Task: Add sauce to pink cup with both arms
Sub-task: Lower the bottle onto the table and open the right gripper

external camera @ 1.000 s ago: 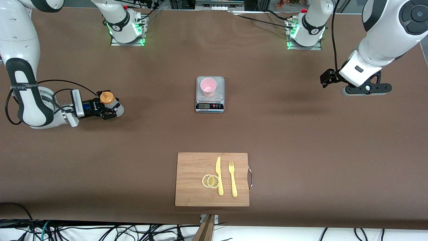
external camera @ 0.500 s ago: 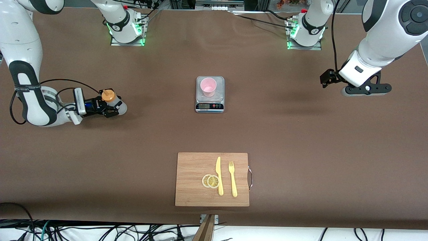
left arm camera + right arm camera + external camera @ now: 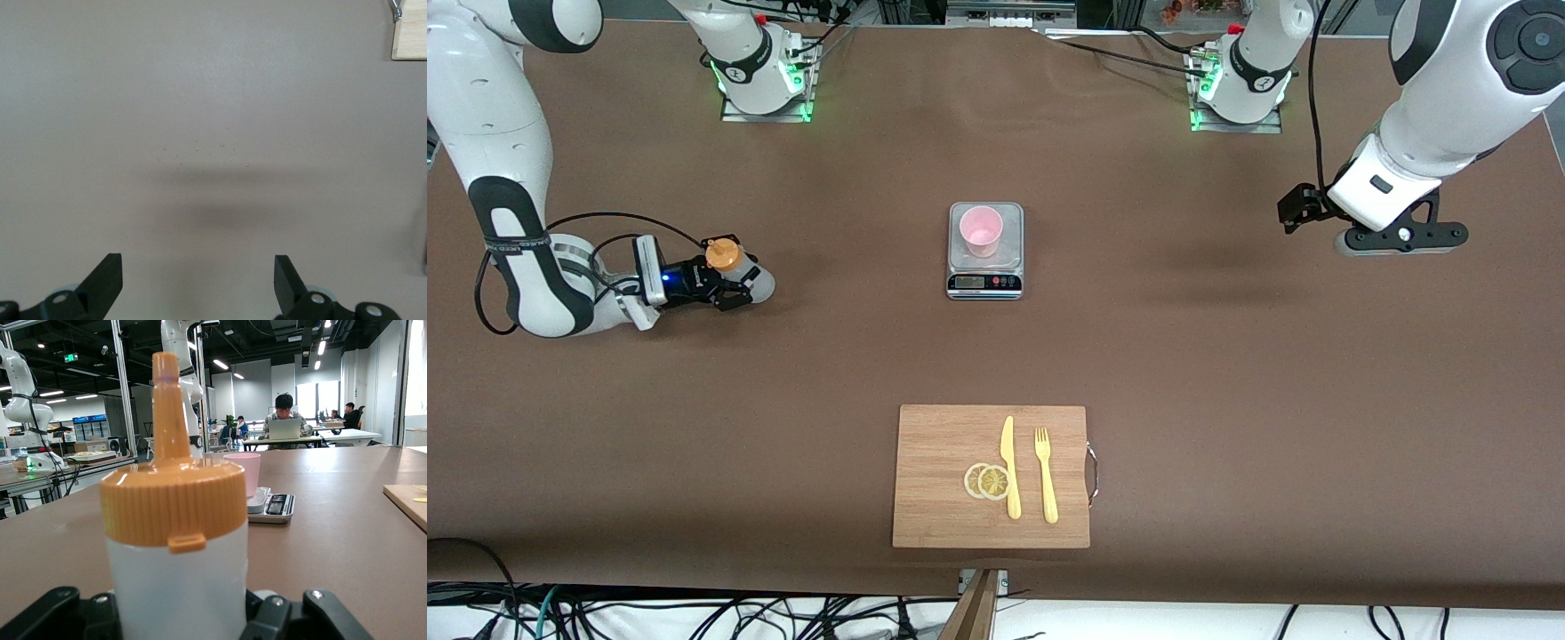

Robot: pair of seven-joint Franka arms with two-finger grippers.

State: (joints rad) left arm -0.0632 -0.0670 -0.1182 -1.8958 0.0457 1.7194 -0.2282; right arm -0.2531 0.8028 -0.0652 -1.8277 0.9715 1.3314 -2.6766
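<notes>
The sauce bottle (image 3: 734,267), whitish with an orange nozzle cap, stands upright in my right gripper (image 3: 729,286), which is shut on its body at the right arm's end of the table. In the right wrist view the bottle (image 3: 175,547) fills the middle. The pink cup (image 3: 981,230) stands on the steel plate of the small scale (image 3: 984,281) at mid-table; it also shows in the right wrist view (image 3: 244,473). My left gripper (image 3: 1396,238) hangs open and empty over bare table at the left arm's end; its fingertips (image 3: 107,280) stand wide apart.
A wooden cutting board (image 3: 943,480) lies near the front edge with two lemon slices (image 3: 987,481), a yellow knife (image 3: 1009,467) and a yellow fork (image 3: 1046,474). Two arm bases with green lights (image 3: 765,80) stand along the back edge.
My right gripper has carried the sauce bottle a short way toward the scale and cup. The left arm has not moved.
</notes>
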